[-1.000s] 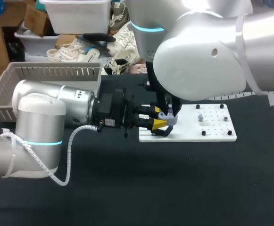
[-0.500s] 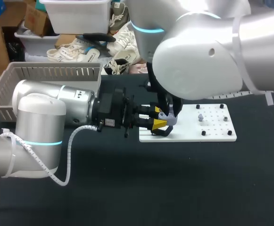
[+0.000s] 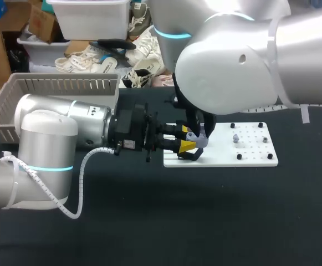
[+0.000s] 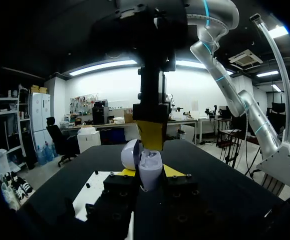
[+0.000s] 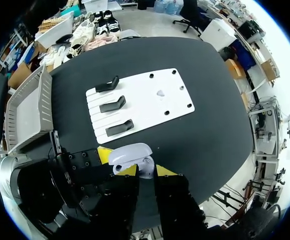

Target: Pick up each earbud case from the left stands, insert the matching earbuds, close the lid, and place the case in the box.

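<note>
left gripper (image 4: pixel 149 176) is clamped on the earbud case (image 4: pixel 150 170) – 2 yellow tips pressed on its opposite sides, case body upright between them, lid (image 4: pixel 131 154) hinged open to one side

right gripper (image 4: pixel 149 136) points straight down from above, right at the open top of the case and directly over the left gripper. its grip state – can't tell from any view

left arm (image 3: pixel 66 124) lies about level over the black table (image 3: pixel 205 216). its gripper and the case hang just above the edge of the white board (image 3: pixel 249 154)

seen from the right wrist, the board lies below and ahead of that gripper. 3 black stands (image 5: pixel 112 104) sit in a row on the part of the board nearest the left gripper, all 3 bare

1 small pale earbud (image 5: pixel 159 92) is on the board past the stands, well apart from both grippers and the case

grey slatted basket (image 3: pixel 61 78) sits behind the left gripper, beside the left arm, well apart from the case
</note>
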`<state>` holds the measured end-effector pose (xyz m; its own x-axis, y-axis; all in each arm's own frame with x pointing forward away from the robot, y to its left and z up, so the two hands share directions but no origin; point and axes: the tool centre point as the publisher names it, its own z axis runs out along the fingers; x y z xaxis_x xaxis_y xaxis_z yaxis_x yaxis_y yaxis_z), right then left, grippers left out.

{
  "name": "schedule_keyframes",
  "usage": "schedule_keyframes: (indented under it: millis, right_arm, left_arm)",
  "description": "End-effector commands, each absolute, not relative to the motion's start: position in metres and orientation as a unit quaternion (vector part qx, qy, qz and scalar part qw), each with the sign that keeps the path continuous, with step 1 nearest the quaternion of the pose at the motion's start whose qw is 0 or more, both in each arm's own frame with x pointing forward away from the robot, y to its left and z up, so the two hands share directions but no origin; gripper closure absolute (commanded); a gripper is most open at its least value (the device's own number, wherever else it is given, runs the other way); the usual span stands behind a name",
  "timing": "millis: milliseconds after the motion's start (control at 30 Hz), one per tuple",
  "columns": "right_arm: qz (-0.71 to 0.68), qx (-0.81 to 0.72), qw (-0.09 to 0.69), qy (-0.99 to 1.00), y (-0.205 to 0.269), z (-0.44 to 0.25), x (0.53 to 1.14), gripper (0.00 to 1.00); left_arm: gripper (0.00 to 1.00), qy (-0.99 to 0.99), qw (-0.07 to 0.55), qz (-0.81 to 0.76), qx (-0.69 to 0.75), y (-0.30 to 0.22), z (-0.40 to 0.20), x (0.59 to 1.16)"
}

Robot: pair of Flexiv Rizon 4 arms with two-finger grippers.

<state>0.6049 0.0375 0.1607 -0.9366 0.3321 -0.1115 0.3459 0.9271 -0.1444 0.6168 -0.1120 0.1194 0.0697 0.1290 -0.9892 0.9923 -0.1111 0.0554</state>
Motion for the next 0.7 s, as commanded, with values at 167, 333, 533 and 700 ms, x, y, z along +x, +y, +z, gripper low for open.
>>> schedule_keyframes:
  millis: [167, 333, 533, 700]
  right_arm:
    - [-0.085, 0.175, 0.033, 0.98, 0.038, 0.156, 0.609, 1.0]
    - [-0.085, 0.179, 0.029, 0.98, 0.037, 0.154, 0.609, 0.86]
    - [-0.078, 0.179, 0.033, 0.98, 0.039, 0.158, 0.606, 0.71]
    - [-0.067, 0.179, 0.047, 0.98, 0.039, 0.167, 0.6, 0.66]
  left_arm:
    - [1.0, 0.489, 0.455, -0.475, 0.573, -0.112, 0.119, 0.616]
    - [1.0, 0.489, 0.455, -0.475, 0.573, -0.112, 0.119, 0.616]
    - [1.0, 0.489, 0.455, -0.475, 0.573, -0.112, 0.119, 0.616]
    - [1.0, 0.489, 0.455, -0.475, 0.573, -0.112, 0.119, 0.616]
